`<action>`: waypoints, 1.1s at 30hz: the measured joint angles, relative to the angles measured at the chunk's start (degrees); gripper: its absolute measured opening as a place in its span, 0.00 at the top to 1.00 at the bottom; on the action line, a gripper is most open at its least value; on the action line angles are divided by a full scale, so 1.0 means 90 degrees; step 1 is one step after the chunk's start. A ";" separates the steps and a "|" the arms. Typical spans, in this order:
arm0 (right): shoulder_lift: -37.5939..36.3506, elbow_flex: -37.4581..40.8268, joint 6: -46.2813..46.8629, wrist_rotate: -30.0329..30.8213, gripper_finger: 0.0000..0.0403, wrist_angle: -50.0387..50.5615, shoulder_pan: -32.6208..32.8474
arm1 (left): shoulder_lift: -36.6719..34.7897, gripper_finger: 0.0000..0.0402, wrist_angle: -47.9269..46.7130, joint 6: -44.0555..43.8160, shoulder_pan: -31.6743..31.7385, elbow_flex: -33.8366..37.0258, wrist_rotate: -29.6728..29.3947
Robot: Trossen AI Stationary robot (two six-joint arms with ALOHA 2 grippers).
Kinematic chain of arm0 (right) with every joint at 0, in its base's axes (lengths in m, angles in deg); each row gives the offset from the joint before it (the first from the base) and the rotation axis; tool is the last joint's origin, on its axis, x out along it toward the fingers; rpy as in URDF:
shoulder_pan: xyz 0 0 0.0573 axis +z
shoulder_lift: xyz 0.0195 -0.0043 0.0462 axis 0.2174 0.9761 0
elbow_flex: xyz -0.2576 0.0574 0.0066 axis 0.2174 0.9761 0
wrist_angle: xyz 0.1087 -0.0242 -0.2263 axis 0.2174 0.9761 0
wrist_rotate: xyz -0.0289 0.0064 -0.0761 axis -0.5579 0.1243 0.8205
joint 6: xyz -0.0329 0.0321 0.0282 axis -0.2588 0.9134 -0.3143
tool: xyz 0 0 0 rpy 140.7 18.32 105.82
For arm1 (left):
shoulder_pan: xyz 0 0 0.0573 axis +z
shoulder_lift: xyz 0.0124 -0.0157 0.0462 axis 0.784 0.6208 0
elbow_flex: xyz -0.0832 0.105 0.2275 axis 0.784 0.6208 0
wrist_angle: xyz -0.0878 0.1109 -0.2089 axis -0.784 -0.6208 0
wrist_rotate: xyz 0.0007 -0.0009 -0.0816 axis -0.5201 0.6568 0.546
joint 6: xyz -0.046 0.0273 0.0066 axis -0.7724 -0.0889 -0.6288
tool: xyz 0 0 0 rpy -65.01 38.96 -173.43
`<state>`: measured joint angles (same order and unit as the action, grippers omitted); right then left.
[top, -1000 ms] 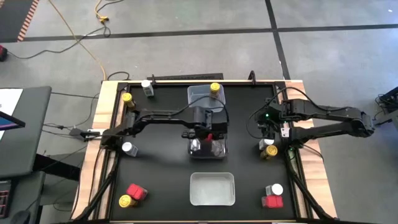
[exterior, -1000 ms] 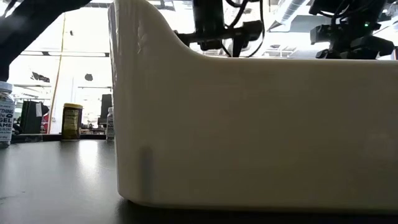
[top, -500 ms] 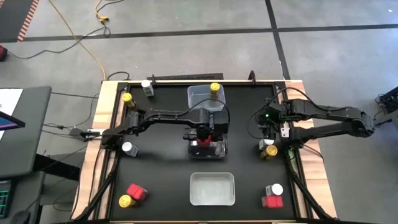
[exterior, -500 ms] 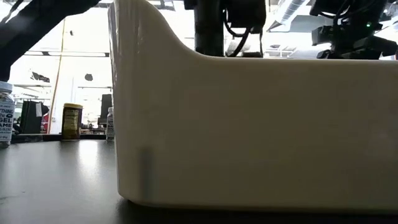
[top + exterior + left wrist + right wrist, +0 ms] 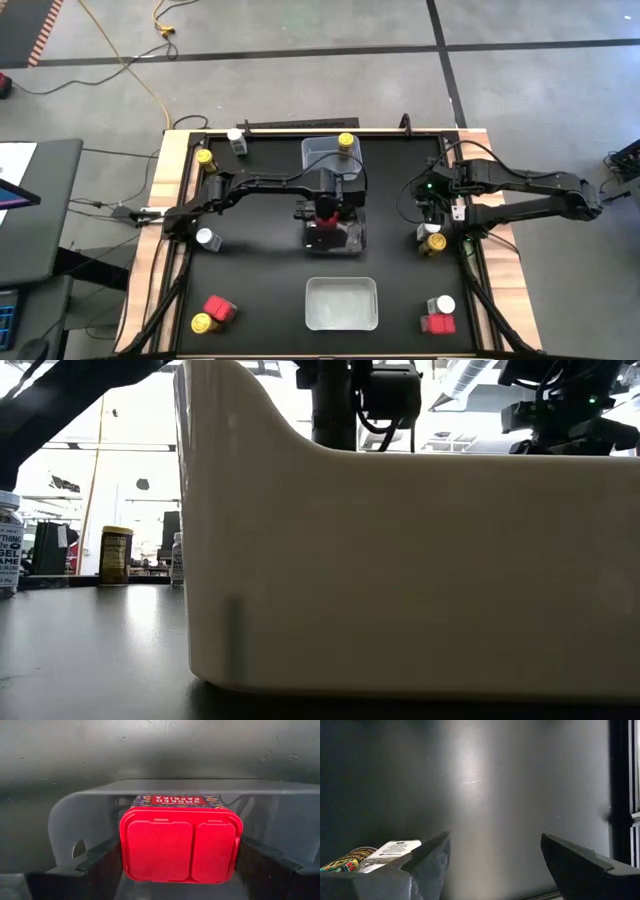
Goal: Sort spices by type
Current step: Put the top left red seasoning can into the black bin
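My left gripper (image 5: 325, 215) (image 5: 180, 857) is over the middle clear tub (image 5: 350, 240) and is shut on a red boxy tin (image 5: 180, 845). The tub's wall (image 5: 75, 820) rings the tin in the left wrist view. My right gripper (image 5: 432, 222) (image 5: 492, 855) hangs open near the table's right edge, just on the far side of a yellow-capped amber jar (image 5: 435, 241), whose label (image 5: 395, 851) shows beside one finger. Other spices stand upright on the table: red tins (image 5: 219, 307) (image 5: 437, 323), white-capped jars (image 5: 206, 238) (image 5: 444, 304) (image 5: 237, 140), and yellow-capped jars (image 5: 205, 157) (image 5: 200, 322). My left gripper pinches the red tin between its two fingers, one on each narrow side (image 5: 123, 850) (image 5: 237, 850). The fingers come from above, pointing down, and the tin's red lid (image 5: 160, 847) faces the wrist. The tin is upright inside the tub's rim. I cannot tell whether its base touches the tub floor.
A far tub (image 5: 322, 155) has a yellow-capped jar (image 5: 346, 143) at its right corner. The near tub (image 5: 341, 303) (image 5: 400, 560) fills most of the low view. The table has a raised wooden border (image 5: 175, 160). Open black surface lies between the tubs and the side jars.
My left gripper, still shut on the red tin, has moved down over the middle tub. More of the tin's red shows from above than a second ago.
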<state>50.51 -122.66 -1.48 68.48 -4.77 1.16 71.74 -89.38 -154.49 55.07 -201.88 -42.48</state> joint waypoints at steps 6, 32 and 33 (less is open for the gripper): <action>-0.0001 0.0000 0.0000 0.0000 0.16 -0.0002 -0.0001 | 0.0000 0.20 0.0041 -0.0074 -0.0007 0.0000 0.0047; 0.0000 0.0000 0.0002 -0.0001 0.16 -0.0036 0.0000 | 0.0000 0.20 -0.0094 -0.0215 0.0063 0.0000 -0.0071; 0.0000 0.0000 0.0002 -0.0001 0.16 -0.0036 0.0000 | 0.0000 0.20 -0.0094 -0.0215 0.0066 0.0000 -0.0071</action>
<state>50.51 -122.66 -1.46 68.47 -5.09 1.16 71.74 -90.23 -156.42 55.66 -201.88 -43.12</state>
